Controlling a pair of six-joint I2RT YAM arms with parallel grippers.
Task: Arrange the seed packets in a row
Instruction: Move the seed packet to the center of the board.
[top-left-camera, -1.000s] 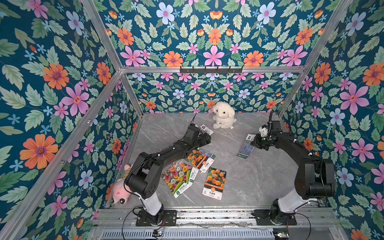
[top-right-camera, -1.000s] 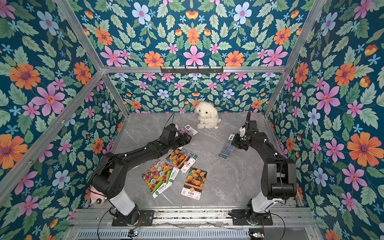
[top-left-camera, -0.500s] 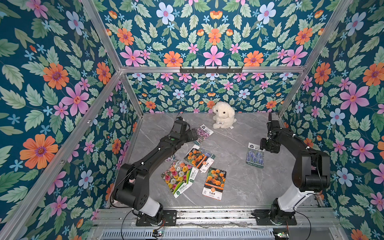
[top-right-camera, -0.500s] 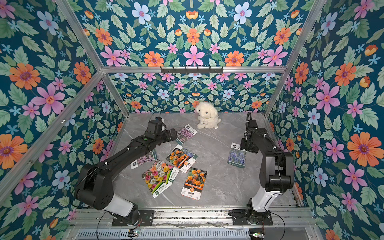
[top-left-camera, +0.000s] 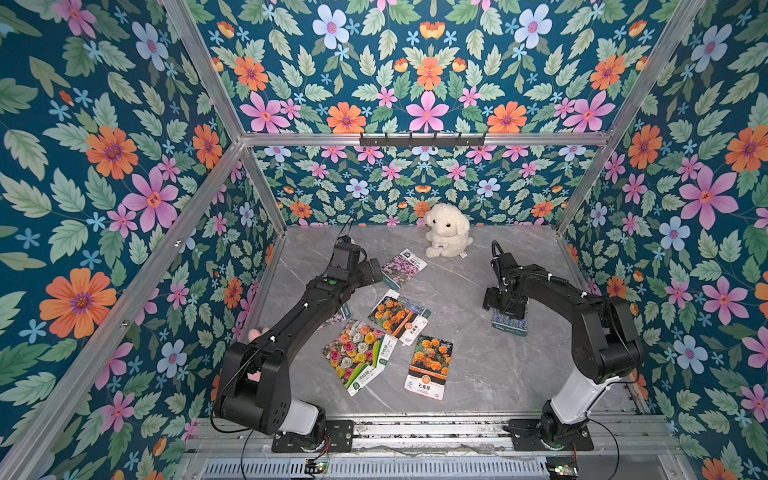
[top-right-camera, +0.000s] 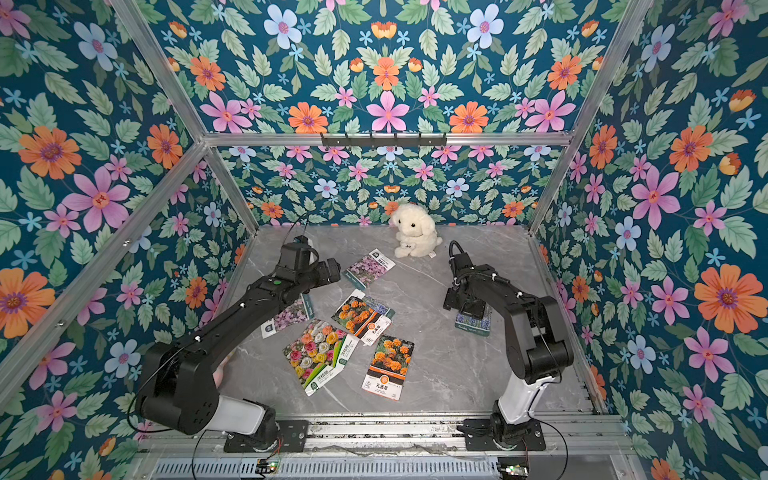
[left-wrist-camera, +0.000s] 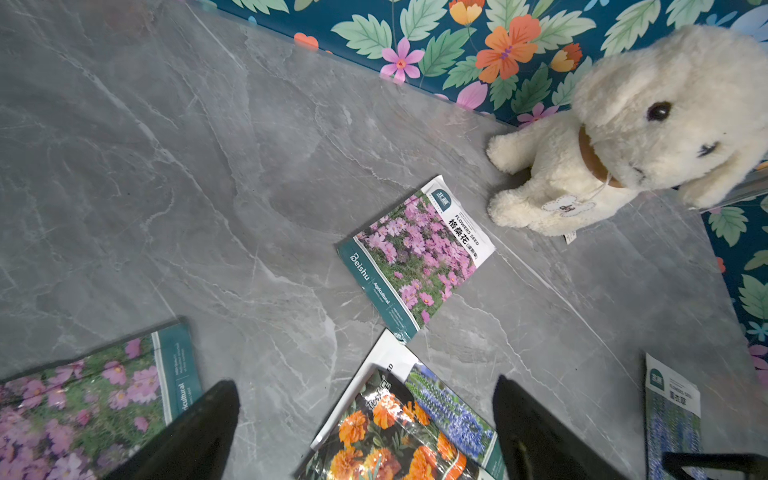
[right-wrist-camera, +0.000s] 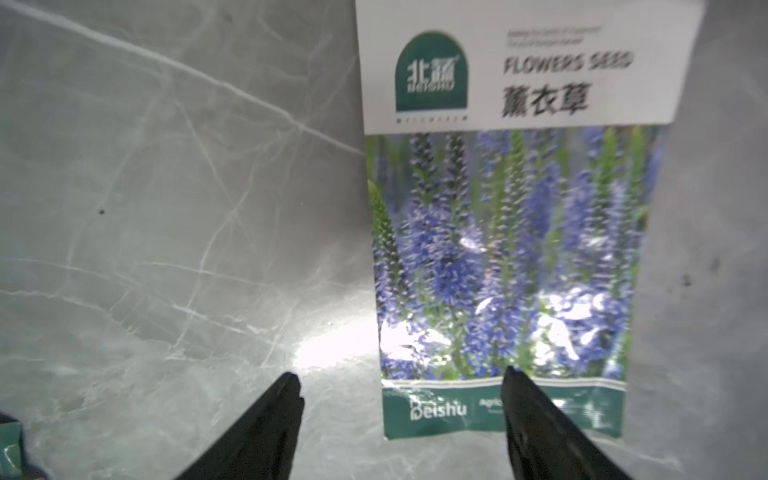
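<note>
The lavender packet (top-left-camera: 510, 325) lies flat and face up on the grey table (top-left-camera: 478, 374) at the middle right of both top views, well apart from the other seed packets and roughly square to the front rail. That looks like a deliberate spot for one end of the row. The right gripper (right-wrist-camera: 400, 374) hangs just over its near end with its jaws parted and nothing between them; one finger sits over the packet's green band, the other over bare table. At frame centre the rest form a loose, tilted cluster. There a marigold packet (top-left-camera: 400, 313) overlaps a second lavender one, with a multicolour packet (top-left-camera: 359, 357) and another marigold packet (top-left-camera: 430, 368) below. A pink packet (left-wrist-camera: 415, 253) lies skewed near the white plush dog (top-left-camera: 446, 230), and a second pink packet (top-right-camera: 291, 316) is half hidden under the left arm. The right arm rises from the lower right, elbow high, wrist bent down. The left arm stretches diagonally toward upper centre, and the left gripper (left-wrist-camera: 365, 384) is spread wide, empty, aimed at the pink packet by the dog, probably its next pick.
</note>
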